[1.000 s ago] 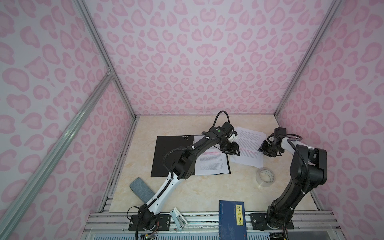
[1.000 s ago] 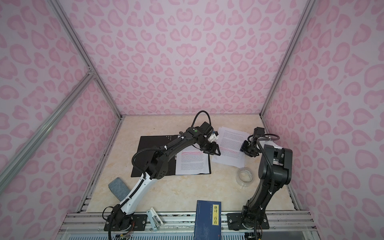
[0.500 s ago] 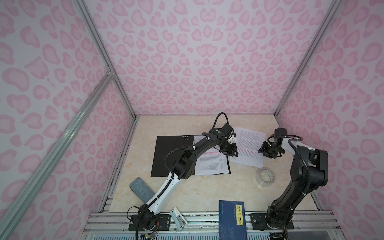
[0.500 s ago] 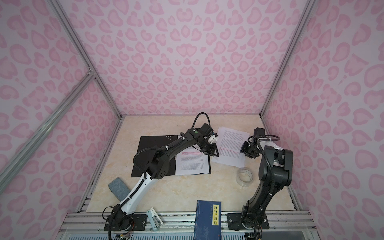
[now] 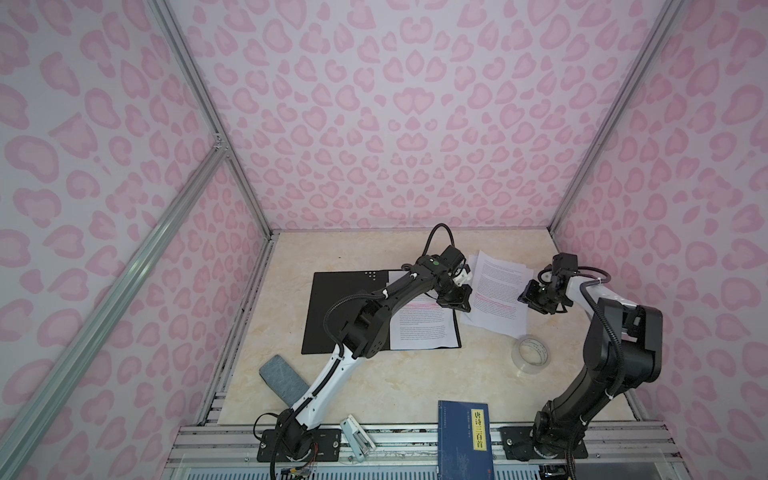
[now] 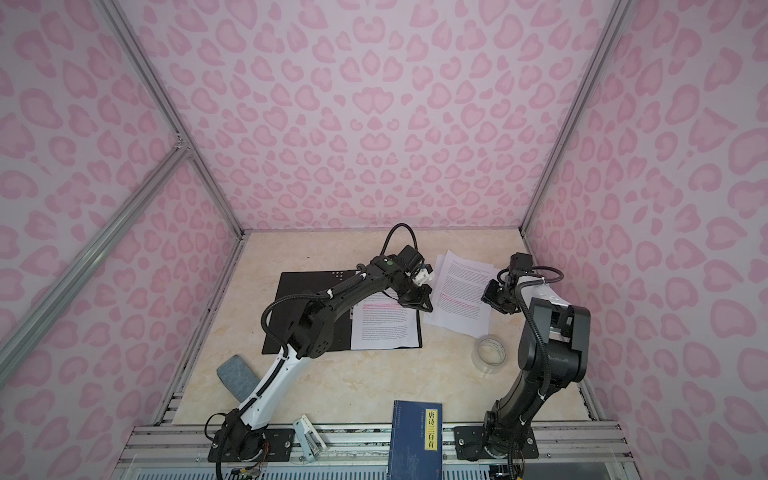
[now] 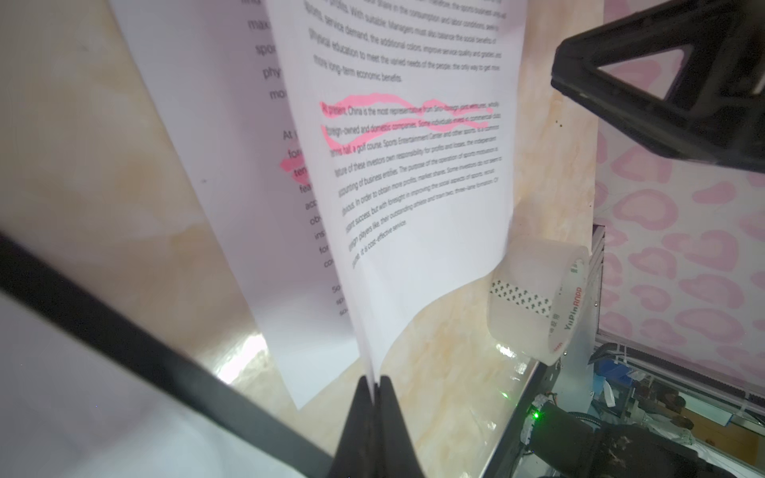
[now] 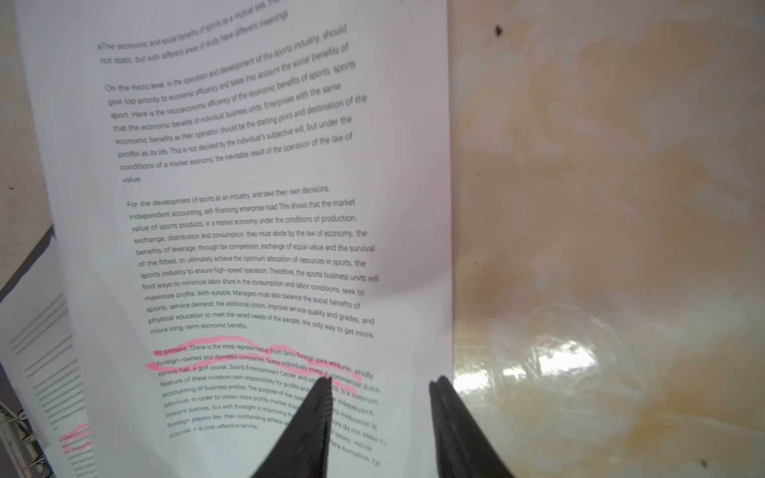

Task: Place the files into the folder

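My left pincer (image 5: 456, 300) is clamped fully closed, its two fingers (image 7: 358, 418) meeting on the edge of the files (image 5: 498, 291) that faces the folder (image 5: 345, 307). In the left wrist view the pinched paper rises out of the grip and bows away from me, pink highlighter across a few lines, while another sheet lies flat on the worktop (image 5: 374, 386) under it. Whether I have one sheet or two between the fingers I cannot tell.

The files lie askew toward the far right corner of the worktop, just beside the folder's right edge. The folder lies open and flat, black inside up, in the middle of the worktop nearer the left edge. One printed sheet (image 5: 424, 328) lies in the folder's right half.

My right pincer (image 5: 531, 299) stands partly open at the opposite edge of the files. One finger (image 8: 314, 414) is over the printed text and the other is at the paper's outer edge, with a clear gap between them. I cannot tell whether either touches the sheet.

A clear tape roll (image 5: 532, 355) sits near the files' near corner. A dark blue book (image 5: 463, 440) overhangs the near edge, and a grey pad (image 5: 282, 378) lies by the near left corner
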